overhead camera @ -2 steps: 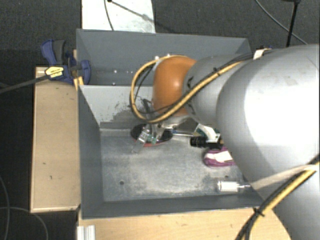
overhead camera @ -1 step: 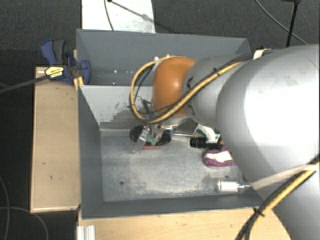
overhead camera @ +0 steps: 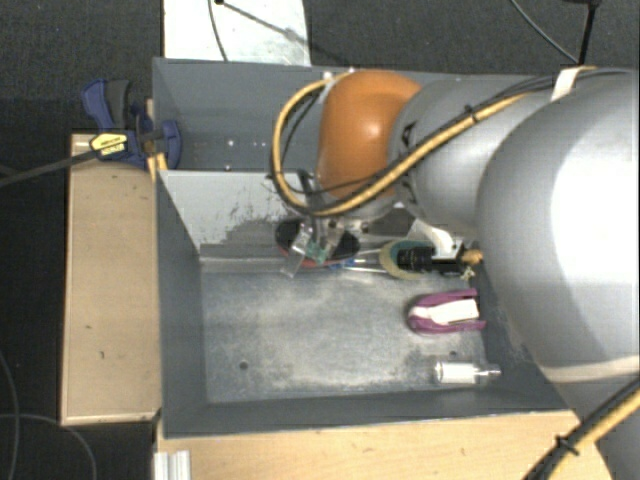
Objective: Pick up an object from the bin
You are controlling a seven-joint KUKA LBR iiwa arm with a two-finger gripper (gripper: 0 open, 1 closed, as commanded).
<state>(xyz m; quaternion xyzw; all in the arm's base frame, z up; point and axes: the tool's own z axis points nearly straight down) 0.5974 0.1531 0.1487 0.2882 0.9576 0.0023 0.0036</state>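
The jaws are down by the back wall of the bin (overhead camera: 290, 338), over a small clutter of dark and green bits (overhead camera: 318, 251). Open or closed, I cannot tell. Just right lies a pale ring (overhead camera: 400, 259). Nearer the front are a purple-and-white object (overhead camera: 445, 313) and a white tube (overhead camera: 463, 373).

Dark speckled floor (overhead camera: 60, 28) — possibly carpet — black cable (overhead camera: 45, 171) across.

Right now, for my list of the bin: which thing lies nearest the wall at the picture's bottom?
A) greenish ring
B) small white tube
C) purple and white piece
B: the small white tube lies lowest in the view, below the purple and white piece.
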